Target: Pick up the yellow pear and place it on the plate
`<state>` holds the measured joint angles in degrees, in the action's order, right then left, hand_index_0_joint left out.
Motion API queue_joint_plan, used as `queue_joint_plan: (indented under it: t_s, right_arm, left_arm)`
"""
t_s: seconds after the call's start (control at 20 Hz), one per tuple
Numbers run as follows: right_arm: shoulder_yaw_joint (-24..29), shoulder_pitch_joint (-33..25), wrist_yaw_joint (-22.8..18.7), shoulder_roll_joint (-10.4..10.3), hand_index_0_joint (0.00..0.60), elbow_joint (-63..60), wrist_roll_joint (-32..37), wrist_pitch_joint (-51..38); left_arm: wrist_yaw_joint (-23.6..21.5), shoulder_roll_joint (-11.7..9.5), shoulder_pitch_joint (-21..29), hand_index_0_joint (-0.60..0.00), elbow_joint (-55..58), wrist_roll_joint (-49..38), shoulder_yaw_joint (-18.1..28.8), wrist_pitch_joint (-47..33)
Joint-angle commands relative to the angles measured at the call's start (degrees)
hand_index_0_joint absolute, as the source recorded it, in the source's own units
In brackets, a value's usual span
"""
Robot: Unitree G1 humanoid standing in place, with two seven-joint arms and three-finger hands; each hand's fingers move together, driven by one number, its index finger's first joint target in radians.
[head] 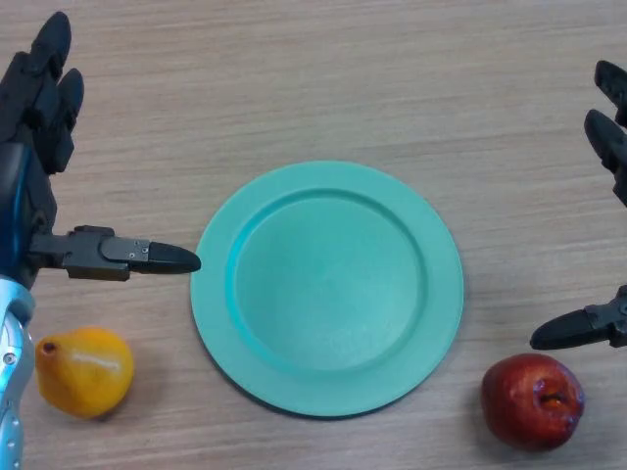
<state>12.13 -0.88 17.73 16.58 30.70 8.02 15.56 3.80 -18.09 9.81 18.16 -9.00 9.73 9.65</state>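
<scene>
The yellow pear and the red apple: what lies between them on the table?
In the head view, the lower edge of the green plate lies between the yellow pear and the red apple; the rest is bare table.

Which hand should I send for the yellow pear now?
Left. The yellow pear lies at the table's near left, just below the open left hand. The right hand is across the plate, nearer the red fruit.

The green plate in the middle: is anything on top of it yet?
Nothing lies on the plate; its whole surface shows bare. The yellow pear sits on the table left of it, the red fruit to its right. The table just around the plate is bare.
</scene>
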Motion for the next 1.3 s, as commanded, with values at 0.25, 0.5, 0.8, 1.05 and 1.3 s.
queue_joint_plan:
  t_s: [0.25, 0.5, 0.8, 1.05, 1.3]
  right_arm:
    - [2.1, -1.4, -0.8, 1.3, 0.000, 3.0, -0.8, -5.7]
    - [1.1, -3.4, -1.0, 1.7, 0.000, 1.6, -0.7, -6.1]
    - [0.3, -4.4, -0.1, 2.2, 0.000, -0.7, -0.8, -5.9]
    - [-0.7, -6.9, -0.8, 2.4, 0.000, -2.5, 0.0, -5.8]
    - [-2.0, -6.6, -0.3, 2.0, 0.000, -3.7, -1.0, -6.9]
  left_arm:
    - [0.5, -2.5, 1.1, 0.000, 4.5, 0.2, 4.2, -6.7]
    - [1.1, -2.1, -1.8, 0.000, 13.8, 0.2, 6.1, -1.6]
    - [8.2, -1.4, -9.0, 0.000, 21.2, -3.3, 14.7, 1.2]
    - [16.5, -0.1, -13.9, 0.000, 17.9, -5.7, 21.7, -4.2]
    - [20.2, -0.1, -15.8, 0.000, 7.6, -2.8, 26.1, -14.7]
